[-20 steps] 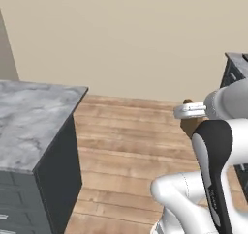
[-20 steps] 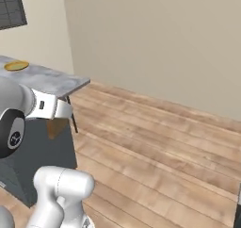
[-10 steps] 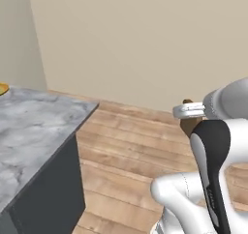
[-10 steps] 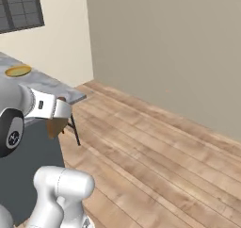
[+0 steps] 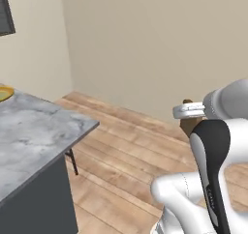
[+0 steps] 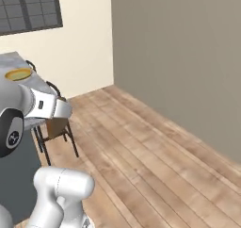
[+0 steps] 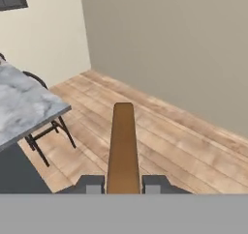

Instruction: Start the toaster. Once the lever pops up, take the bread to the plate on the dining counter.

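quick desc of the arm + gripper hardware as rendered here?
Glossy white rounded arm links with a dark black joint cover; a round dark joint cap shows a small emblem. White hand, and a gripper with two small dark grey square finger tips. No cables seen.

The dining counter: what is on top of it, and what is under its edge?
On the dining counter the yellow plate lies near its far end. Under its edge stand dark chairs; their seats are covered by the marble top. The hand holds the bread over the floor.
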